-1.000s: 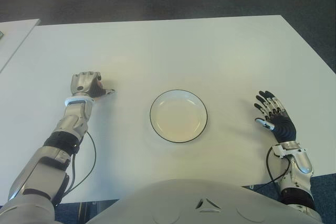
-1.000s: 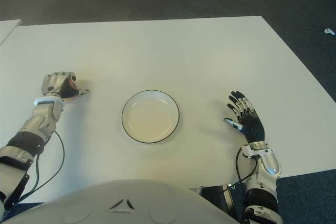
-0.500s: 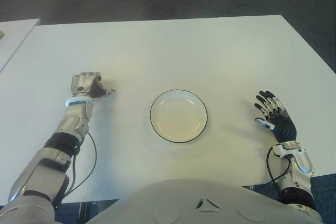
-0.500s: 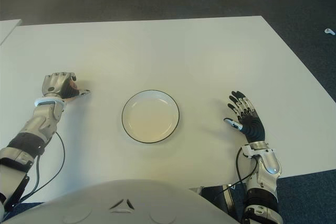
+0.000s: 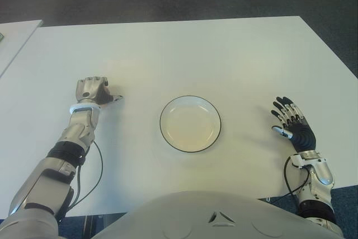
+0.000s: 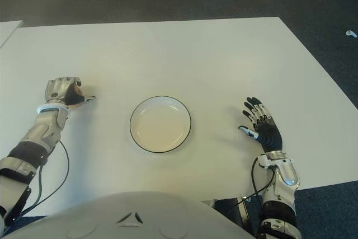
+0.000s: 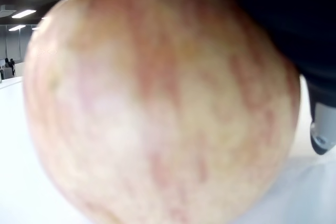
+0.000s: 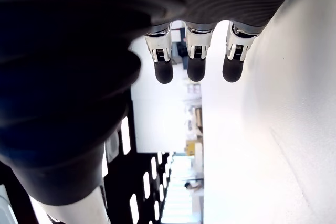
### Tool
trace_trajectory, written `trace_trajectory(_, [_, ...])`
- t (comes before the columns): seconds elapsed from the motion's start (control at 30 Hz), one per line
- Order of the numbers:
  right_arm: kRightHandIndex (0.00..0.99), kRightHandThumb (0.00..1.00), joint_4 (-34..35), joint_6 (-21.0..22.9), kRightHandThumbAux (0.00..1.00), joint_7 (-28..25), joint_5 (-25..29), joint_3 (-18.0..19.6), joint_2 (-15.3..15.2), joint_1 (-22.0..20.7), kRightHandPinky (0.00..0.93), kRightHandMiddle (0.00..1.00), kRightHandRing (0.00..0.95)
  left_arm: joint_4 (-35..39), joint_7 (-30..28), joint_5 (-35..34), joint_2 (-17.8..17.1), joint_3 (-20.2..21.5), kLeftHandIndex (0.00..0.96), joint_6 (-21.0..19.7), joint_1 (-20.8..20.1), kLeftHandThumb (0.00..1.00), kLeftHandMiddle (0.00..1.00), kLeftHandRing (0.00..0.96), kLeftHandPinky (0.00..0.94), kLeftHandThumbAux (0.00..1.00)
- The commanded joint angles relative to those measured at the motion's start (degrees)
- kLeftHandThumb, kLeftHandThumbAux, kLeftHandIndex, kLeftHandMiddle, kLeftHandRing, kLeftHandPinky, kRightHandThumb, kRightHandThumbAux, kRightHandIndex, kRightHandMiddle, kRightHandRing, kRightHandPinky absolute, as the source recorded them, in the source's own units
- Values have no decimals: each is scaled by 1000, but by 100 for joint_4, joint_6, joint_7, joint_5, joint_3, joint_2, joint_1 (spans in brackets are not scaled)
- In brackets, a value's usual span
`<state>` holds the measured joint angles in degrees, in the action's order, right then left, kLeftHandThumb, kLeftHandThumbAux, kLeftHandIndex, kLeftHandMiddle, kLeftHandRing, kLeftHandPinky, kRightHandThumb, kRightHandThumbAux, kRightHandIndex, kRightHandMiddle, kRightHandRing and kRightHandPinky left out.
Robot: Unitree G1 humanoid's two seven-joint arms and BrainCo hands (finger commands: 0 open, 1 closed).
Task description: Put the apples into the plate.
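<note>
Plate first, because that is where the score is kept: it is sitting bare in the middle of the white desk, nothing inside its dark rim, so no apple is being counted as delivered yet. Going by what shows, the job is only just getting under way.

Well to the left of the plate, the left hand is curling its fingers down over something reddish, and the left wrist view is settling what that is: an apple, yellow streaked with red, filling almost the whole view right against the palm. So the left hand is gripping the apple, low at the desk, not yet travelling toward the plate.

Well to the right of the plate, the right hand is showing its fingers spread and holding nothing.

No other apple is showing anywhere on the desk, so whether more are coming I cannot tell. What is left, as I judge it: lifting, carrying across, releasing over the plate.
</note>
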<state>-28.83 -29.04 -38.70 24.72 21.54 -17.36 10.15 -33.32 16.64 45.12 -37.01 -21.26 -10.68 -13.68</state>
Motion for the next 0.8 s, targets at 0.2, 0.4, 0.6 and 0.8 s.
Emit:
trace_trajectory(0.2, [34,0,-228,59,863,11,-55,-87,222,196,11,7,0,-160,-252,-19,118,-193,399,219,265,853,530,807,781,668])
trace_trajectory(0.4, [35,0,-193,66,864,66,-80,-96,232,205,10,7,0,-109,-232,-5,129,-169,399,187,242,854,533,813,794,667])
trace_trajectory(0.6, [34,0,-172,120,865,114,-96,-114,226,208,11,6,0,270,-317,25,110,-122,400,20,276,853,531,810,779,668])
trace_trajectory(0.8, [32,0,-180,141,862,103,-89,-130,216,203,10,5,0,677,-339,79,49,-25,401,-90,280,853,530,808,777,668])
